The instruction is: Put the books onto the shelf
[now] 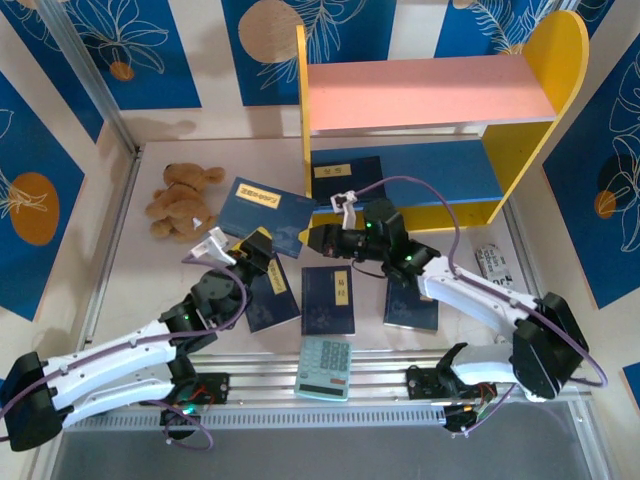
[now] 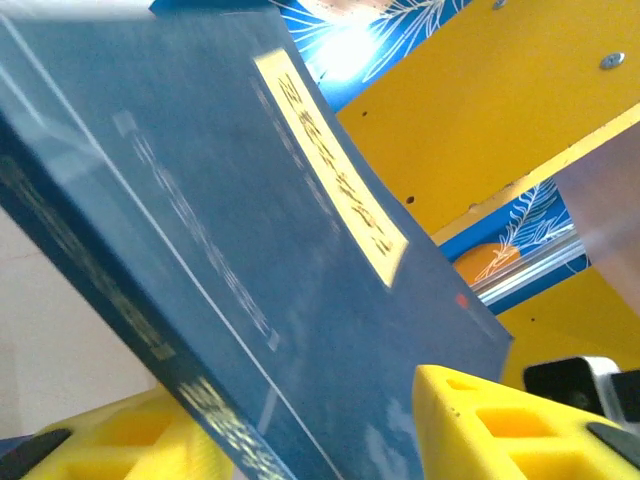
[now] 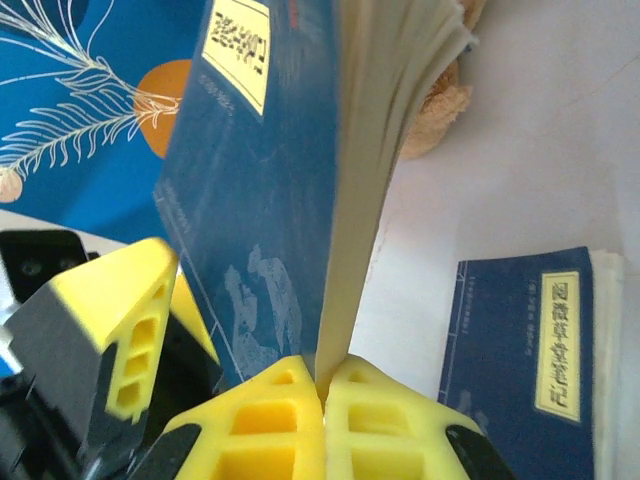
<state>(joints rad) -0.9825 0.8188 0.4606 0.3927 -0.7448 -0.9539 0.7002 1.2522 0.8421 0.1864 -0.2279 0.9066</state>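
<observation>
A dark navy book with a yellow label hangs tilted above the table's left middle, in front of the shelf. My right gripper is shut on its page edge. My left gripper is open, and its yellow fingers stand wide on either side of the same book. Another book lies on the shelf's blue lower board. Three more books lie flat on the table.
A mint-green calculator sits at the near edge by the rail. A brown teddy bear lies at the left back. A small grey object lies to the right of the shelf's front. The shelf's yellow side panel stands close behind the held book.
</observation>
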